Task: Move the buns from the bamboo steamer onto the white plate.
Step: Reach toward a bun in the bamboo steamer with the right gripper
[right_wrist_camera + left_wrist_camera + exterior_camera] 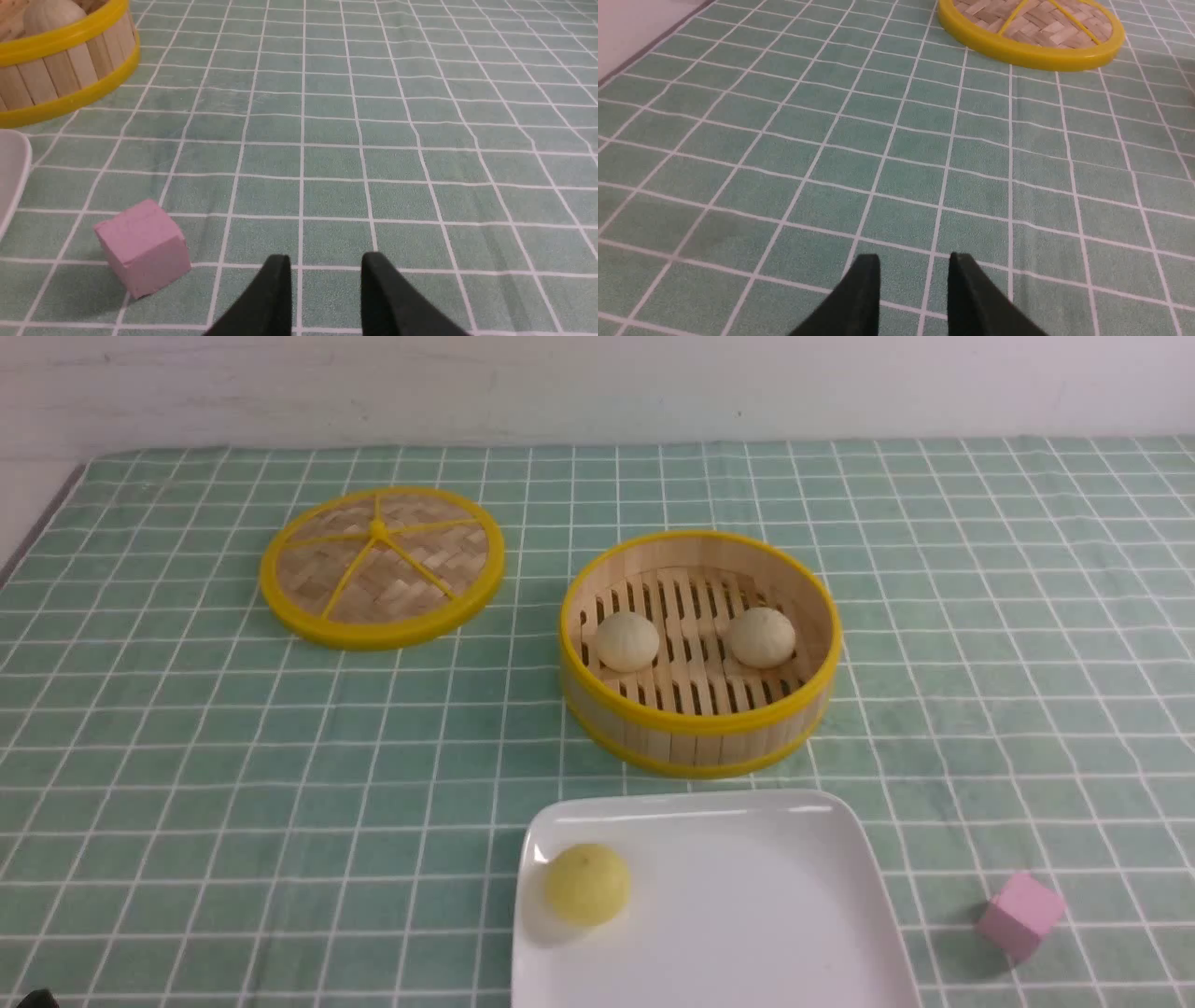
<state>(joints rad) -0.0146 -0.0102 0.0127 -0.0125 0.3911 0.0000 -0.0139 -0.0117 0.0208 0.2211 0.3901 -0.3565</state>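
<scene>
Two small, round, cream-coloured buns are held inside the round bamboo steamer, with both black grippers parted.

A pale, whitish wall with a few small dark specks runs across the far side, behind a surface covered by a muted green cloth with a grid of thin white lines, some of them wavy. At the far left corner, a narrow dark grey edge slants beside the cloth. The light is soft, with a faint pinkish cast on the wall.
</scene>
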